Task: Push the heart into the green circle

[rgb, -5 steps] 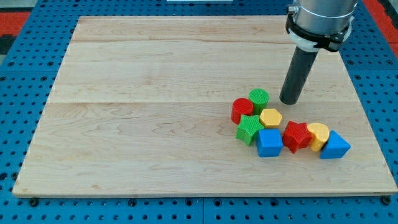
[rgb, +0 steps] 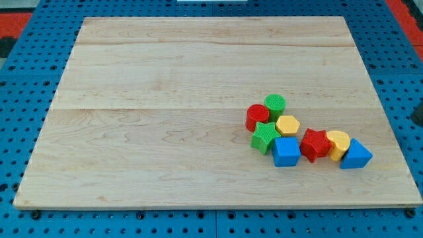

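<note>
The yellow heart lies at the board's lower right, wedged between a red star on its left and a blue triangle on its right. The green circle sits up and to the left of it, at the top of the cluster, touching a red circle and a yellow hexagon. My tip barely shows. Only a dark sliver is at the view's right edge.
A green star and a blue cube complete the cluster, below the red circle and the hexagon. The wooden board lies on a blue pegboard surface.
The rod, which stood just right of the green circle, has almost left the view towards the right. No block has moved.
</note>
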Available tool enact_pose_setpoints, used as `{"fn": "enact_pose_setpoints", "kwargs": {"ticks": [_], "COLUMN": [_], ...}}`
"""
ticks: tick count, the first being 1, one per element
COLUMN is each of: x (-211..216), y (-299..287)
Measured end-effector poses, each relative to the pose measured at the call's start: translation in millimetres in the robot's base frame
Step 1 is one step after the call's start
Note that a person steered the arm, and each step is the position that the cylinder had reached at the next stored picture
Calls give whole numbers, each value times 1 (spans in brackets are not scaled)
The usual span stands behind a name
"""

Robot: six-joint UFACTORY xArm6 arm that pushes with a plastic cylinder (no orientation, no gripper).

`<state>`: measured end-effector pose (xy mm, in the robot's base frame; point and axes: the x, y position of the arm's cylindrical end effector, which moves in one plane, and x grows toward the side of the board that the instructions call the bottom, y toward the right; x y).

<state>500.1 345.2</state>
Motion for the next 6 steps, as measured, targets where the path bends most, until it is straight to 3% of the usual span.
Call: {"fn": "enact_pose_setpoints", "kwargs": {"ticks": [1, 2, 3, 6], "x": [45, 66, 50, -8], "y": [-13, -64, -110, -170]}}
